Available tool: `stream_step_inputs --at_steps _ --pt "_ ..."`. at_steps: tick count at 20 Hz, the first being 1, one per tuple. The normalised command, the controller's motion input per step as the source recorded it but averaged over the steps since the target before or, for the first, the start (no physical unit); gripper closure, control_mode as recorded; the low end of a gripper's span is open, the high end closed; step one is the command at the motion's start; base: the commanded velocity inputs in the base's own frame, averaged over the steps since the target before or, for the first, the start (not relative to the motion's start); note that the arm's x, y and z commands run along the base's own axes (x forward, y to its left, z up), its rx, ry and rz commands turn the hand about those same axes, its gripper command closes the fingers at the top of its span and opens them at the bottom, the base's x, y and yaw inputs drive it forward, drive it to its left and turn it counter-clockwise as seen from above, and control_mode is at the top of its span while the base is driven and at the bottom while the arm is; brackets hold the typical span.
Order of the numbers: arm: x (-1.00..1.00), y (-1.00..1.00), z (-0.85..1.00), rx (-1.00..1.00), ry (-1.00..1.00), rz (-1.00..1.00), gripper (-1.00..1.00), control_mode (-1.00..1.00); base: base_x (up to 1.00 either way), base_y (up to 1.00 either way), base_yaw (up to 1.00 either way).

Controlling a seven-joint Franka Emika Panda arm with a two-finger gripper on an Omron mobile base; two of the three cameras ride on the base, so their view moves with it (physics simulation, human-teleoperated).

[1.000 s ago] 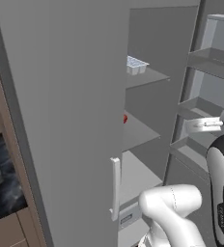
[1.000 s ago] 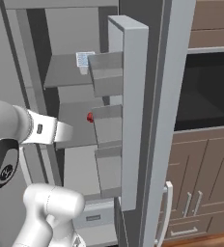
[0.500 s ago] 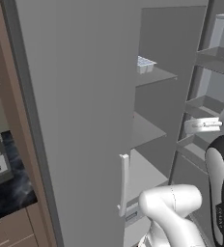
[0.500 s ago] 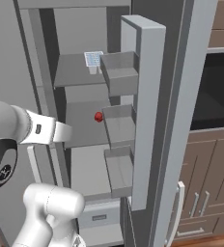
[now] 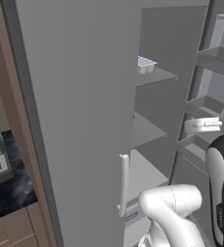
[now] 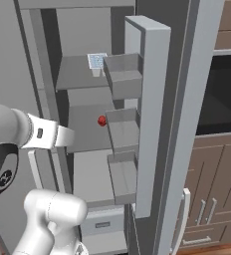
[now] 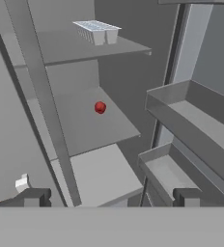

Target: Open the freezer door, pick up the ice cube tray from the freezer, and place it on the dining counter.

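**Freezer open, tray on the top shelf, hand empty**

The freezer door (image 6: 152,119) is seen swung wide open in the right base view, edge-on, with three shelf bins (image 6: 123,74) stacked on its inner face. In the left base view a broad grey twin door (image 5: 80,111) stands closed in the foreground, a pale vertical handle (image 5: 124,184) low on its edge. Behind it the freezer interior is exposed, with grey shelves (image 7: 85,118) one above another. A brown cabinet (image 6: 212,194) with slim handles is seen to the right of the fridge in the right base view, below a dark oven front (image 6: 222,94).

The tray (image 7: 97,30) is found on the top shelf, toward its back, pale blue-white with a grid of small cells; it is also seen in the base views (image 5: 145,64) (image 6: 96,62). A small red object (image 7: 100,107) is seen on the shelf below.

The hand (image 7: 109,197) is held in front of the lower shelves, well apart from the tray. Its fingers (image 7: 34,197) are spread wide and nothing is held between them.
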Motion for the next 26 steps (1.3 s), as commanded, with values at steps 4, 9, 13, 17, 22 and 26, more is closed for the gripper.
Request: stream_step_inputs --at_steps 4,9,13,17,22,26 --pt "0.0 0.0 0.0 0.0 0.0 0.0 -1.0 -1.0 0.0 0.0 0.0" --pt "0.0 0.1 0.04 0.03 0.0 -0.01 -1.0 -1.0 0.0 0.0 0.0" --pt "0.0 0.18 0.11 0.16 -0.02 -0.12 -1.0 -1.0 0.0 0.0 0.0" --pt "0.03 0.17 0.19 0.17 -0.04 -0.18 -1.0 -1.0 0.0 0.0 0.0" --pt "0.12 0.04 0.21 0.21 -0.06 -0.18 -1.0 -1.0 0.0 0.0 0.0" --pt "0.18 0.0 0.14 0.28 -0.07 -0.15 -1.0 -1.0 0.0 0.0 0.0"
